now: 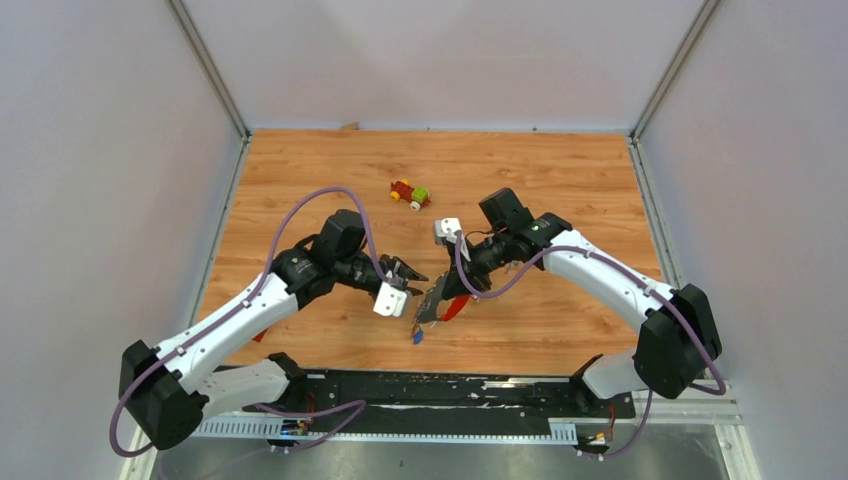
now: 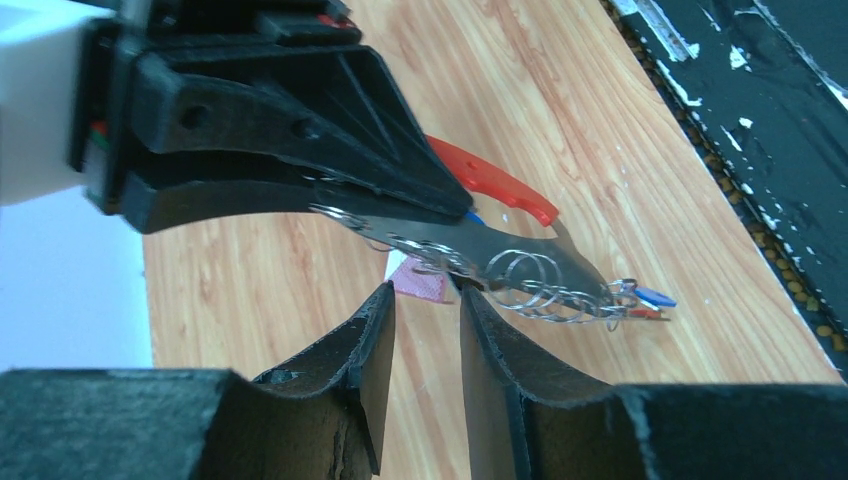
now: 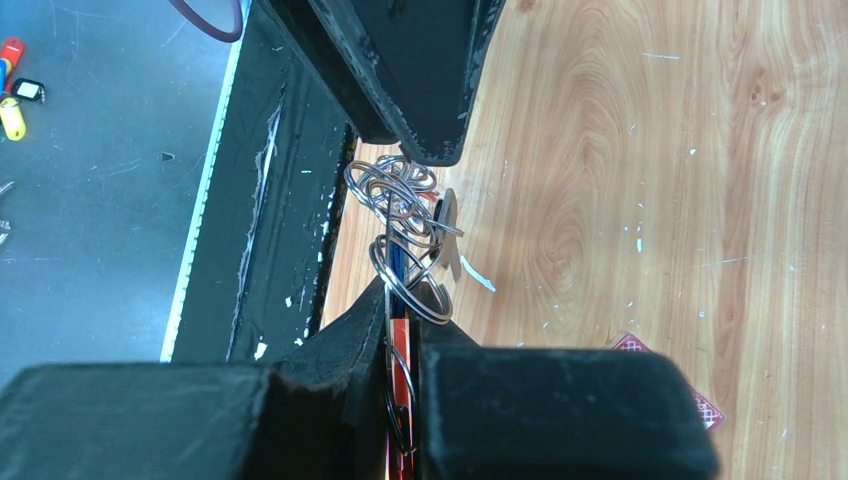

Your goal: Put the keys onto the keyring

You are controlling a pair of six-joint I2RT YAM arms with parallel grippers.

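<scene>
Nearest: left pincer (image 2: 428, 300), its two black fingers rising from the bottom of its own wrist view. The jaws stand apart with a narrow gap and nothing sits between them. The tips lie just under a chain of rings (image 2: 470, 262), and I cannot tell whether they touch it.

Right pincer (image 3: 400, 345) is clenched on the keyring (image 2: 535, 268), which it holds up off the table (image 1: 560, 180). From its tips the grey fob (image 2: 570, 265) and red fob (image 2: 490, 185) run out side by side, red on the far side. The wire rings are strung in a tangle along the grey one.

The keys (image 2: 648, 297), one blue-headed and one red-headed, hang at the end of the chain farthest from the right pincer's grip.

A pink packet (image 2: 420, 283) lies flat on the wood beyond the left pincer's gap. Its print is too blurred to read.

The toy car (image 1: 410, 194) sits well apart, on the far side of both pincers.

Off the table, left of the right pincer in its own view, is a black tag (image 3: 25, 90) with a white face. Any writing on it is too small to read.
</scene>
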